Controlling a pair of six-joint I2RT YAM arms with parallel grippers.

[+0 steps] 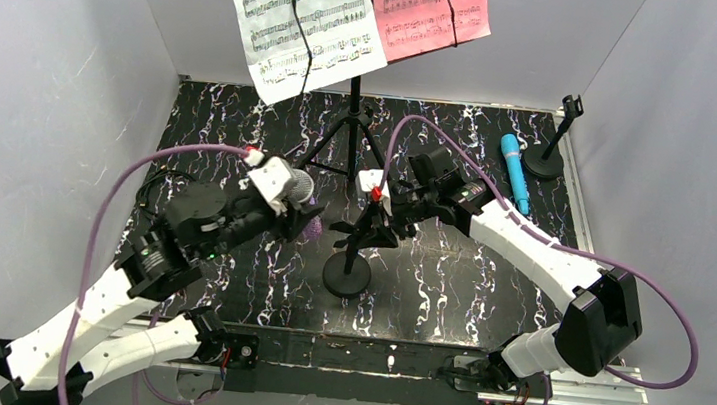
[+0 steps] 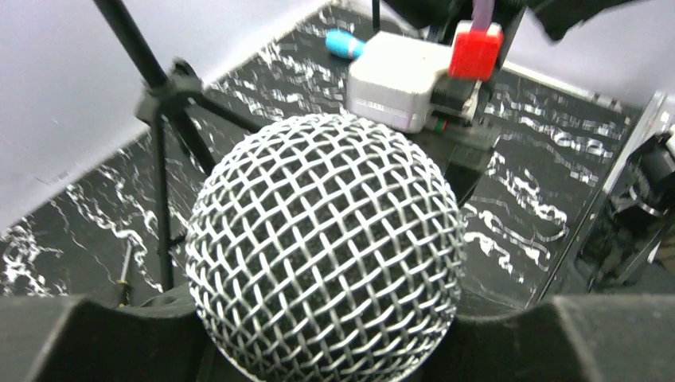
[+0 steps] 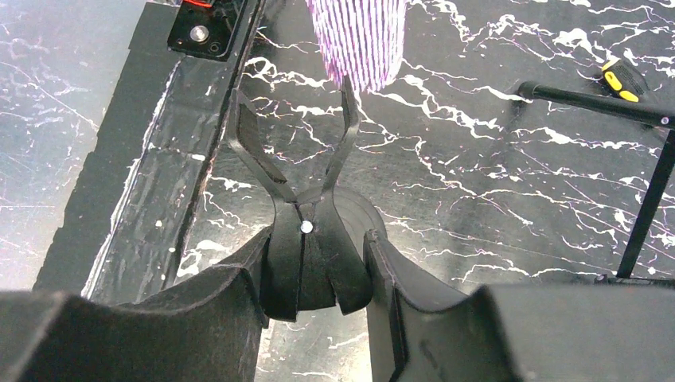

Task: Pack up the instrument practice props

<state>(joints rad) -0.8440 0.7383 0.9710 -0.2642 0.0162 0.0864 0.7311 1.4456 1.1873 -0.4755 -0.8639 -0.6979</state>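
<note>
My left gripper (image 1: 286, 200) is shut on the purple glitter microphone (image 1: 310, 226). Its grey mesh head (image 2: 326, 247) fills the left wrist view between my fingers (image 2: 72, 334). My right gripper (image 1: 384, 227) is shut on the clip (image 3: 306, 207) of a black round-based mic holder (image 1: 347, 275). The microphone's purple tail (image 3: 358, 40) hangs just above the clip's open prongs. The blue microphone (image 1: 515, 172) lies at the back right, next to a second mic holder (image 1: 545, 160). White (image 1: 304, 16) and pink (image 1: 430, 9) music sheets hang at the back.
The tall black tripod (image 1: 352, 131) stands at the back middle, and its legs (image 3: 589, 99) spread near both grippers. Grey walls close in the left, back and right sides. A black strip (image 3: 143, 207) edges the marbled mat at the front.
</note>
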